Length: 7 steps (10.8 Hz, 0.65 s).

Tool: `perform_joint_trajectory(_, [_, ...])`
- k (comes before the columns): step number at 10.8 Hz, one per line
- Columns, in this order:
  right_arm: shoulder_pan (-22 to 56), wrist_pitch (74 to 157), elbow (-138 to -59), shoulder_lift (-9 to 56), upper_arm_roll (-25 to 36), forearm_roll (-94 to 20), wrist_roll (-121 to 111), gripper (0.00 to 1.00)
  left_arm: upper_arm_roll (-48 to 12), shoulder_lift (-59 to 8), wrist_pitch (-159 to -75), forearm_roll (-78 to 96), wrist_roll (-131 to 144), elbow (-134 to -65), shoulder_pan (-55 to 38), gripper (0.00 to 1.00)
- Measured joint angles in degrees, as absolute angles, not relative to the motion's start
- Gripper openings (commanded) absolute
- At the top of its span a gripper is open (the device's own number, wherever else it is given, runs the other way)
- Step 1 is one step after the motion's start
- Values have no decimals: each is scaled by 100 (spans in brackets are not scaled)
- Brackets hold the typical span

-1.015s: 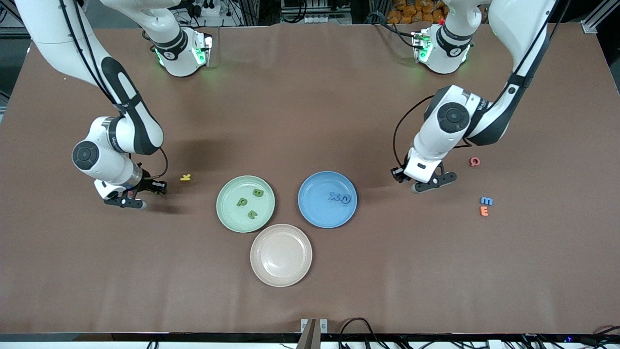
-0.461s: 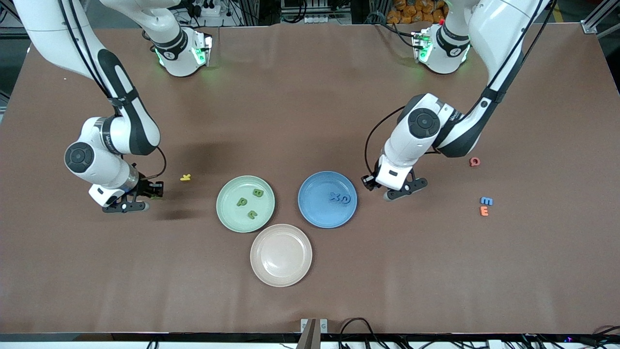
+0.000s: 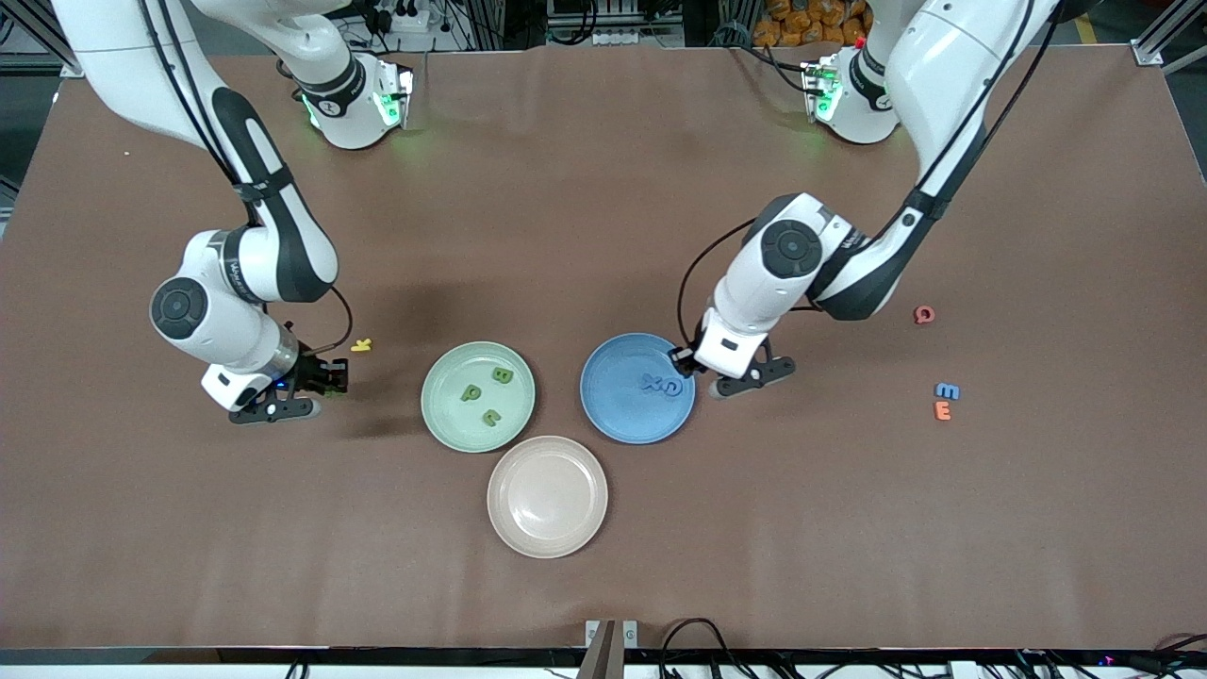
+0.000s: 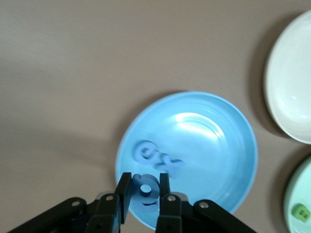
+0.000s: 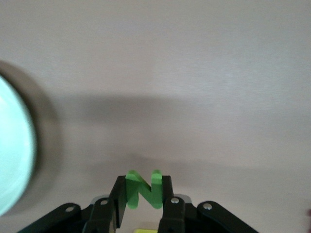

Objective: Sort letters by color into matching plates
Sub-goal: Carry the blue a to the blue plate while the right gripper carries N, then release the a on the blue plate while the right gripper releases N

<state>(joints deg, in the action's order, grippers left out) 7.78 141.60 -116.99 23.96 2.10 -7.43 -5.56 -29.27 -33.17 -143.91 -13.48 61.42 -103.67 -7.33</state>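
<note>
My left gripper (image 4: 144,182) is shut on a blue letter a (image 4: 146,187) and hangs over the rim of the blue plate (image 3: 622,415) on the side toward the left arm's end (image 3: 693,363). A blue X (image 3: 651,383) and a blue G (image 3: 671,387) lie in that plate. My right gripper (image 5: 143,187) is shut on a green N (image 5: 143,193) over bare table (image 3: 325,377), toward the right arm's end from the mint green plate (image 3: 443,405). That plate holds a green B (image 3: 503,375), P (image 3: 471,392) and U (image 3: 491,417). A blue M (image 3: 947,390) lies on the table toward the left arm's end.
A beige-pink plate (image 3: 547,496) sits nearer the front camera, between the two colored plates. An orange E (image 3: 942,410) lies right beside the blue M, and a red letter (image 3: 924,314) lies farther from the camera. A yellow letter (image 3: 361,345) lies close to my right gripper.
The left arm has swung from near the red letter to the blue plate's rim with the blue a. The right arm has shifted toward the green plate with the N.
</note>
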Motion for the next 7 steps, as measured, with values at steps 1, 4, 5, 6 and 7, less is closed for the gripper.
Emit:
perform_joint_trajectory(1, [930, 14151, -11673, 2396, 204, -904, -370, 14, -2926, -3432, -14391, -1348, 6174, -10214, -883, 0])
perform_joint_trajectory(4, [1539, 14138, -11575, 2397, 178, -994, 854, 14, -2926, -3567, -14391, -1348, 6335, -9951, -1265, 100])
perform_joint_trajectory(5, [1739, 14129, -11560, 2397, 173, -996, 1222, 14, -2885, -3569, -14388, -1348, 6355, -9917, -1381, 100])
perform_joint_trajectory(6, [1902, 14103, -11548, 2397, 173, -996, 1509, 14, -2769, -3570, -14380, -1363, 6399, -9901, -1500, 100])
perform_joint_trajectory(7, [2048, 14063, -11532, 2401, 172, -997, 1750, 14, -2630, -3570, -14325, -1365, 6414, -9898, -1562, 100])
